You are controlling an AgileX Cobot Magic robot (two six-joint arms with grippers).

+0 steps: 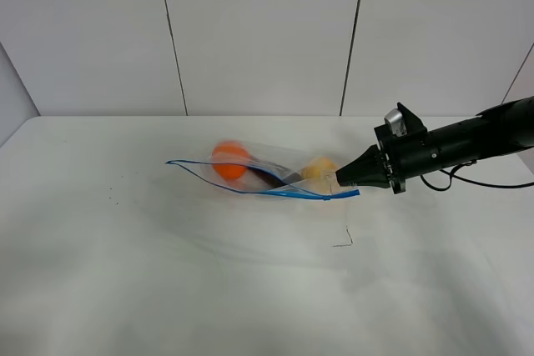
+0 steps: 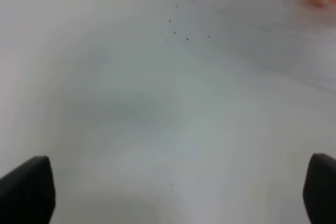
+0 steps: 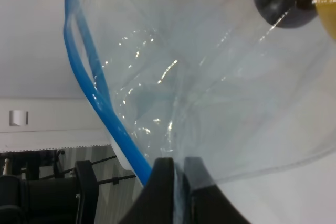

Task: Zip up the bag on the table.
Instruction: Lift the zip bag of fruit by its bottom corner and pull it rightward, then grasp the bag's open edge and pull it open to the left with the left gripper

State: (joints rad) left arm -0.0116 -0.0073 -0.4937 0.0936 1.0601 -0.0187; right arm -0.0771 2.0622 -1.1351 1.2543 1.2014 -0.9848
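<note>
I see the bag [image 1: 267, 174] near the middle of the bench [image 1: 125, 289], its clear, glossy, crinkled film tented over rounded fruit [image 1: 229, 161] in orange, dark purple and pale yellow, with the blue zipper strip [image 1: 250, 190] along the camera-side edge. My right gripper [image 1: 340, 179] is pinched tight on the bag's right end, film and strip squeezed between its black fingers [image 3: 160, 187]. My left gripper [image 2: 181, 182] hangs spread wide, holding nothing, over matte white bench well apart from the bag.
</note>
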